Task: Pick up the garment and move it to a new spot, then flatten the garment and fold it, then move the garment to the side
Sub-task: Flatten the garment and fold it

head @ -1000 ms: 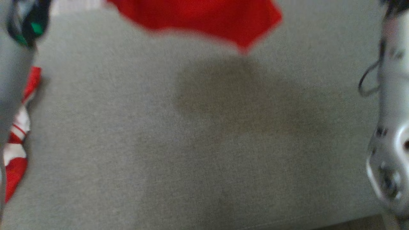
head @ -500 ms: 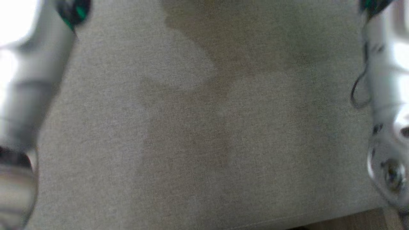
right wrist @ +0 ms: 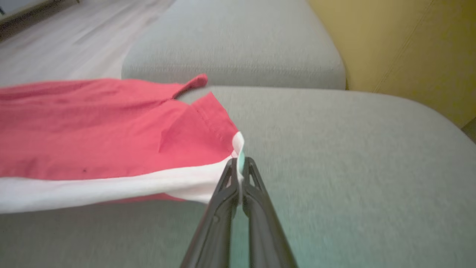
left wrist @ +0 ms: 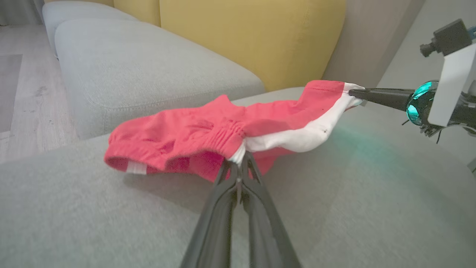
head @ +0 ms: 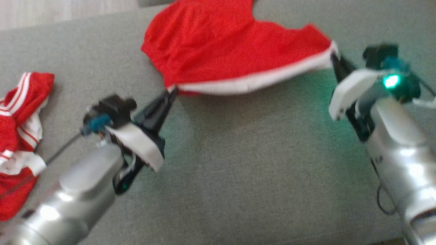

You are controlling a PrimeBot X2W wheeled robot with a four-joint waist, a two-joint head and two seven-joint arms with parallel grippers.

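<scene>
While left pincer (head: 173,91), right pincer (head: 333,56) pinch garment (head: 221,47) (red), hem (head: 252,82) sags.

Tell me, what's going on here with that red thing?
The robot has red shorts pinched at two corners, one in its left gripper, the other in its right gripper, both shut, stretching them out over a grey sofa seat. A second red-and-white garment lies crumpled at the seat's left.

Silver forearms (head: 85,183), white wrist covers (head: 139,144), long dark fingers (head: 158,109), green light (head: 390,81)
</scene>
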